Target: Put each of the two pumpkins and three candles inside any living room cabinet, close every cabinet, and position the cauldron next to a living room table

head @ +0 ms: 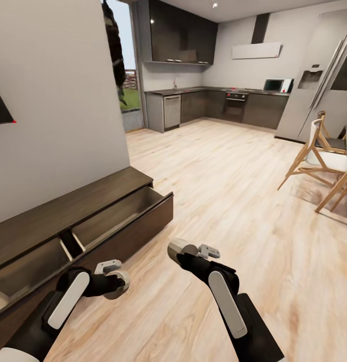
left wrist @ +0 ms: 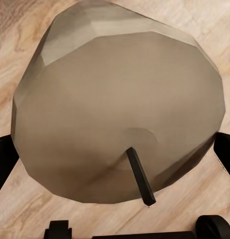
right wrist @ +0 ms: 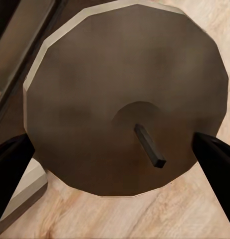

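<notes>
One tan candle (left wrist: pixel 119 104) with a short black wick sits between the fingers of the left end effector (head: pixel 116 279), and a second, darker one (right wrist: pixel 127 99) is held in the right end effector (head: pixel 186 250). The long low dark-brown cabinet (head: pixel 68 211) stands along the wall, with two drawers pulled open

Matt tan wax on the left candle (left wrist: pixel 115 99), faceted, with a dull black wick; the right candle (right wrist: pixel 124 99) looks the same but darker. The cabinet (head: pixel 68 211) is dark-brown wood with a low sheen — pale inside. Around it, the floor (head: pixel 233 201) is light planks, smooth, faintly glossy.
</notes>
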`<state>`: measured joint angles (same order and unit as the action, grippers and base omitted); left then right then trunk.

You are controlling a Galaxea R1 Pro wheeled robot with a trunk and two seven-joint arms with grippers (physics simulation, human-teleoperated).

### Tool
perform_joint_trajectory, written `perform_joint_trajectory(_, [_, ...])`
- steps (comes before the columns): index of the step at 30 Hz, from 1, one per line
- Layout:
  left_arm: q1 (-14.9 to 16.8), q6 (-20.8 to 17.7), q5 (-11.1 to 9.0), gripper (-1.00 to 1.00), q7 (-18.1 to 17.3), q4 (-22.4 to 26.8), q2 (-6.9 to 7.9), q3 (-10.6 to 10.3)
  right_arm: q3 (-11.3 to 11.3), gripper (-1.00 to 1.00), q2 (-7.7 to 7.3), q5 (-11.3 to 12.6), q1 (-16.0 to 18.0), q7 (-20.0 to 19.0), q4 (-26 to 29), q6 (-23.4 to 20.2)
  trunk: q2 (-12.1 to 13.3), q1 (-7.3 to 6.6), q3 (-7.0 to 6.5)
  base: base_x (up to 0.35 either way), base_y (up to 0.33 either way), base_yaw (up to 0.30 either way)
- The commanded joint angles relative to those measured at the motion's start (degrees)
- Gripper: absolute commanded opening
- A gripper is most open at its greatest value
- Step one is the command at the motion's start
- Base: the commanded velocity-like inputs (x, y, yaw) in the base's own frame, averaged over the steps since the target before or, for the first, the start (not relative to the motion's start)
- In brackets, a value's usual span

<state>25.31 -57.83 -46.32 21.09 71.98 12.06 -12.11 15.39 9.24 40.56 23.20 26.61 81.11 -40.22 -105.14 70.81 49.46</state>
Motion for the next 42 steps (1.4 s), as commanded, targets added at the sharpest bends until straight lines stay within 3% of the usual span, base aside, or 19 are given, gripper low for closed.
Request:
perform_joint_trajectory(1, [0.01,0.02,-0.08,-1.00,0.01,0.00,-0.01,0.02,0.06,-1.00,0.02,0.05,0.01,0.01,-0.02,0.06,0.00,0.00,0.00,0.296,-0.159,0.258])
perform_joint_trajectory(31, [0.01,0.00,-0.08,-1.00,0.01,0.00,0.04,0.17,0.34,-1.00,0.23,-0.30,0.01,0.19,-0.25,0.06,0.00,0.00,0.00,0.165,-0.161,0.288])
perform_joint_trajectory(42, [0.01,-0.08,-0.08,-1.00,0.01,0.00,0.01,0.07,0.34,-1.00,0.29,-0.39,0.01,0.20,-0.25,0.06,0.00,0.00,0.00,0.031,-0.152,0.290])
